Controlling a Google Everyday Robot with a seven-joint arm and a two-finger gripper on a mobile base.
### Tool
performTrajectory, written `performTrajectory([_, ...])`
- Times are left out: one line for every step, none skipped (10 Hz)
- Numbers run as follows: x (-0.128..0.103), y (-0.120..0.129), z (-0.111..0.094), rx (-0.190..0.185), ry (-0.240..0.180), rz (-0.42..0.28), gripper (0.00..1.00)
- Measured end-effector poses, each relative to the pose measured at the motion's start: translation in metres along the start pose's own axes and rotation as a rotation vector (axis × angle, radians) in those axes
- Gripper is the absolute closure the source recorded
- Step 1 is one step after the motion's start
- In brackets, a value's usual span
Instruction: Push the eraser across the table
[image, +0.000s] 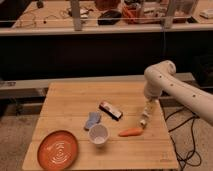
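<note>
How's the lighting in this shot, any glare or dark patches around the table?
Camera view: warm, even light on the wooden table, no glare there; the space behind it is nearly black. Camera view again: the gripper hangs over the table's right side as pictured, beside the carrot, pale against the wood; the dark eraser stands out mid-table.

Nothing written, no brand, number or sign, can be read anywhere. The eraser shows a pale strip along one edge, with no legible print. The orange plate, at eight o'clock from it, bears only white swirls. The gripper hangs at three o'clock from the eraser, unmarked.
</note>
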Motion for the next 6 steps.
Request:
performTrajectory([-0.0016,-0.0003,0.0018,-0.001,-0.002,0.003,0.20])
performTrajectory([-0.0039,-0.0010,0.0031,-0.001,-0.005,0.005,0.20])
performTrajectory([-0.0057,-0.0014,0.0045,-0.001,-0.007,0.006,0.20])
performTrajectory([-0.0064,-0.0014,0.0064,-0.002,-0.009,0.010,0.20])
performTrajectory([-0.0063,-0.0015,0.0083,-0.002,-0.010,0.014,0.20])
performTrajectory([-0.0069,-0.0017,0.0102,-0.001,-0.012,0.017,0.20])
